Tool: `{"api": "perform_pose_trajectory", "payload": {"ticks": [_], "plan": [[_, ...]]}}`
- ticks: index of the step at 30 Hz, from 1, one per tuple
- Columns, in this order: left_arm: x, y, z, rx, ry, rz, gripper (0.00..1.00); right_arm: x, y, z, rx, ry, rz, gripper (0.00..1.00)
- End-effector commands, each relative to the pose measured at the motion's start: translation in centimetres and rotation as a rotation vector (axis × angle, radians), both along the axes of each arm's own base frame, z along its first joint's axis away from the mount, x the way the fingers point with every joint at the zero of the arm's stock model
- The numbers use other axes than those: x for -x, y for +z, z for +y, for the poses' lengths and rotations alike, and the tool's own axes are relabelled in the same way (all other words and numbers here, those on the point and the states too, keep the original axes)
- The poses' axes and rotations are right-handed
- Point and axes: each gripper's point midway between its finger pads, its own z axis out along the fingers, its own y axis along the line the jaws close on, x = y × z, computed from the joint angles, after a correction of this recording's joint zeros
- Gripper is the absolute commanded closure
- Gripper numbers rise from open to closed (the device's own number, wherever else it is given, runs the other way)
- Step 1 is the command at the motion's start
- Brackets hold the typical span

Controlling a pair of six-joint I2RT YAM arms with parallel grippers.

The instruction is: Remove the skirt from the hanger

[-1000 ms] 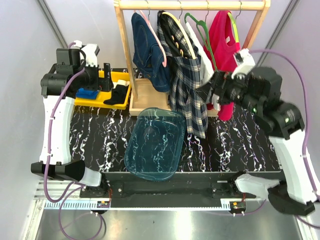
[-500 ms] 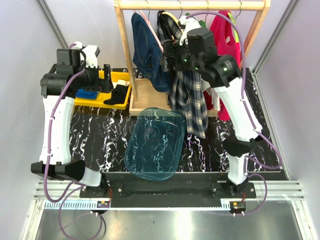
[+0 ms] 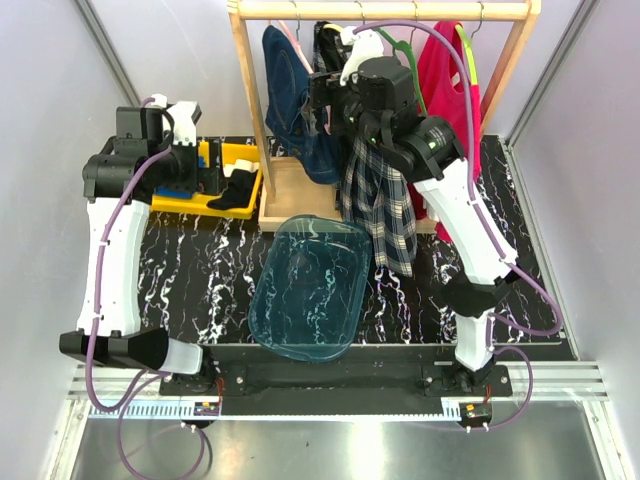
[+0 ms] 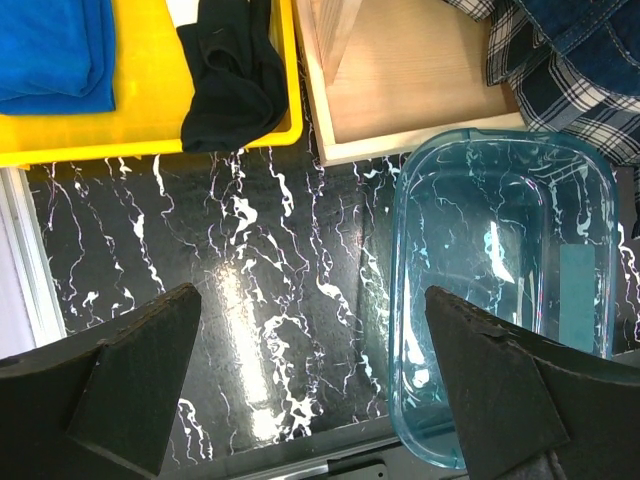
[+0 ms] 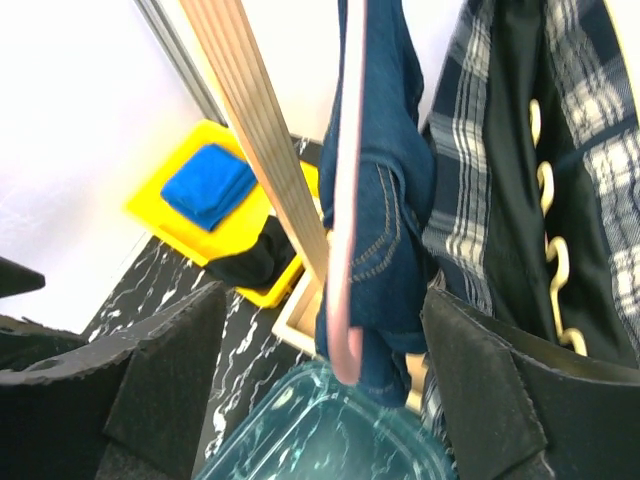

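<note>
skirt (image 5: 385,230): denim, hung on pink hanger (image 5: 347,150), rack at 12 o'clock | right tool (image 5: 325,385): spread wide, facing skirt, gripping nothing | left tool (image 4: 315,385): spread, empty, 9 o'clock | progress: nothing removed; grasp and pull-off remain

Stock on the counter (image 3: 200,260), placed by the wooden rack (image 3: 250,90):
- Wooden rack: one.
- Garments hanging from it, as far as they can be told apart: four. One denim skirt (image 3: 295,110) on one pink hanger (image 5: 347,200), one plaid garment (image 3: 385,215), one white garment, one red garment (image 3: 445,70).
- Clear blue-tinted container (image 3: 310,285), in front of the rack: one.
- Yellow tray (image 4: 140,110), left of the rack: one. It holds one folded blue cloth (image 4: 50,50) and one black cloth (image 4: 232,75).
</note>
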Motion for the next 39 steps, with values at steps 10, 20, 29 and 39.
{"api": "perform_pose_trajectory", "payload": {"ticks": [10, 20, 29, 39], "plan": [[1.3, 1.6, 0.6, -0.017, 0.017, -0.058, 0.01, -2.1, 1.5, 0.8, 0.063, -0.067, -0.156, 0.51], [1.4, 1.3, 0.9, -0.029, 0.023, -0.062, 0.01, -2.0, 1.6, 0.5, 0.080, -0.066, -0.170, 1.00], [1.3, 0.9, 1.1, -0.034, 0.030, -0.061, 0.01, -0.7, 3.3, -1.1, 0.051, -0.089, -0.267, 1.00], [1.0, 0.7, 1.2, -0.037, 0.033, -0.063, 0.01, 0.2, 6.9, -3.1, 0.027, -0.140, -0.383, 1.00]]}}
